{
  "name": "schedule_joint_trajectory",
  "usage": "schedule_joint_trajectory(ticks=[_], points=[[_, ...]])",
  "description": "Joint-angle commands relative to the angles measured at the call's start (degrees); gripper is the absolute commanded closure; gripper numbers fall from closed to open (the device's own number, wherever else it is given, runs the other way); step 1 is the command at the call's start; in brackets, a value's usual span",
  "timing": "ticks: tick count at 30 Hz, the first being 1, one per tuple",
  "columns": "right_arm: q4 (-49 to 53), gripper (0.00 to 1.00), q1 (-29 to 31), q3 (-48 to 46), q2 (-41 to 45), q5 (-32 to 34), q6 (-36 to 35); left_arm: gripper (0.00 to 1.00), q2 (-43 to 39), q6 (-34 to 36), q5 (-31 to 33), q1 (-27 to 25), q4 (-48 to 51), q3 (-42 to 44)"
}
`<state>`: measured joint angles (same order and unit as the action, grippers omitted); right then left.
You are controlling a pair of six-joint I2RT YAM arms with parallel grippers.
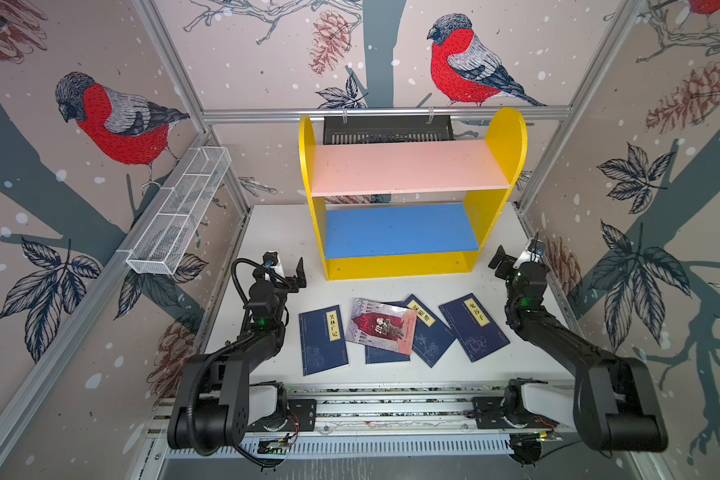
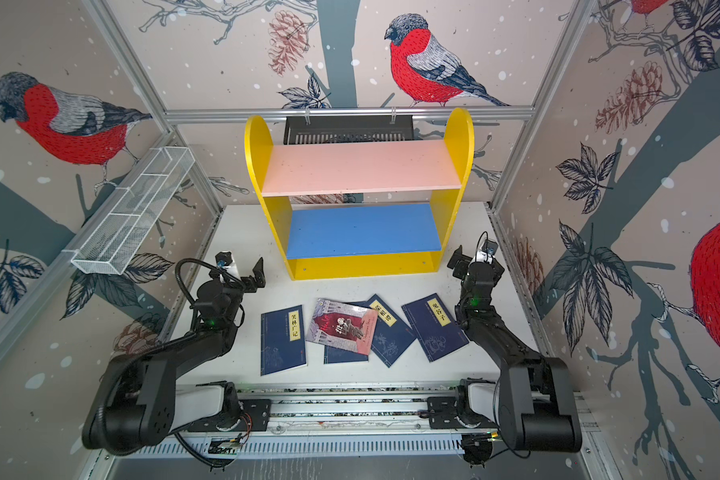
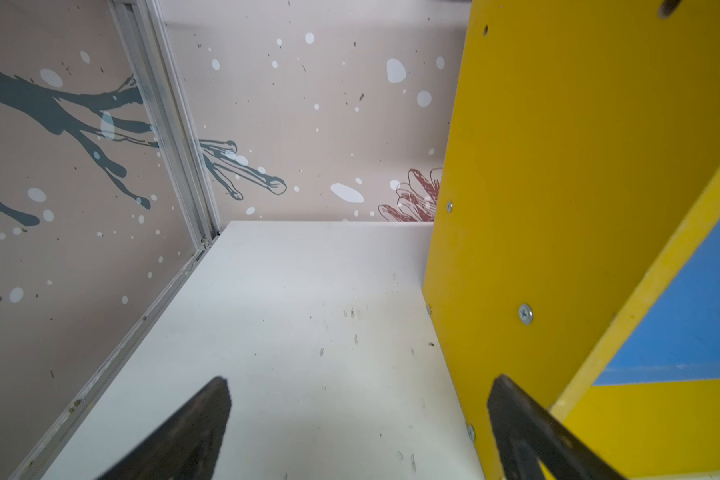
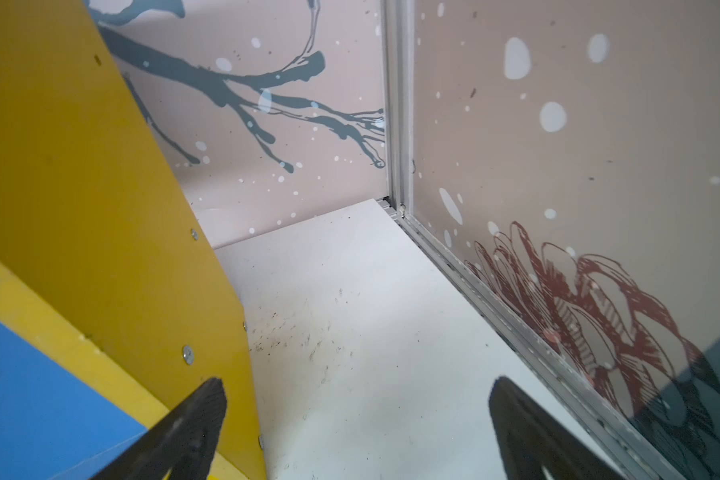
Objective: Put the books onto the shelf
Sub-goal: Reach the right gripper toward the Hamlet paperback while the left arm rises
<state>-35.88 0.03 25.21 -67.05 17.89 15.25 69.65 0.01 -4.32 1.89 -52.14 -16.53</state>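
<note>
Several thin books lie flat on the white table in front of the shelf in both top views. A navy one (image 1: pixel 323 340) lies leftmost, with the illustrated grey-lilac one (image 1: pixel 381 326) overlapping two navy ones (image 1: pixel 431 334), and another navy one (image 1: pixel 472 326) on the right. The shelf (image 1: pixel 395 266) has yellow sides, and its pink upper board (image 1: pixel 408 166) and blue lower board (image 1: pixel 400 230) are bare. My left gripper (image 1: pixel 287 274) (image 3: pixel 360 380) is open and empty by the shelf's left front corner. My right gripper (image 1: pixel 512 259) (image 4: pixel 358 380) is open and empty by its right front corner.
A white wire mesh basket (image 1: pixel 179 212) hangs on the left wall. A black slotted tray (image 1: pixel 387 129) hangs on the back rail behind the shelf. Patterned walls close three sides, and the arms' mounting rail (image 1: pixel 391 405) runs along the table's front edge.
</note>
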Motion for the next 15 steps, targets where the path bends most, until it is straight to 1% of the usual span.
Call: schedule_joint_trajectory(ticks=[1, 4, 7, 8, 11, 13, 15], points=[[18.2, 0.0, 0.2, 2.4, 4.4, 6.2, 12.8, 0.03, -4.1, 0.9, -1.2, 0.1, 16.2, -2.4], [30.5, 0.0, 0.9, 3.3, 9.4, 3.6, 18.5, 0.03, -8.5, 1.3, -2.3, 0.1, 29.8, -6.3], [37.8, 0.0, 2.8, 0.3, 16.9, 2.8, 22.5, 0.03, -11.3, 1.9, -2.1, 0.1, 43.7, -12.2], [40.1, 0.0, 3.5, -1.2, 20.5, 1.1, 23.2, 0.03, -11.9, 2.5, -2.4, 0.0, 47.6, -14.2], [44.3, 0.0, 6.4, -4.9, 29.2, -4.8, 25.2, 0.03, -13.7, 4.5, -3.4, 0.1, 57.7, -19.7], [46.8, 0.0, 9.6, -5.9, 33.1, -7.3, 27.0, 0.03, -14.6, 4.4, -4.0, 0.1, 63.4, -23.0], [48.9, 0.0, 13.0, -6.1, 34.7, -9.4, 28.6, 0.03, -15.2, 3.2, -5.2, 0.1, 68.9, -26.4]])
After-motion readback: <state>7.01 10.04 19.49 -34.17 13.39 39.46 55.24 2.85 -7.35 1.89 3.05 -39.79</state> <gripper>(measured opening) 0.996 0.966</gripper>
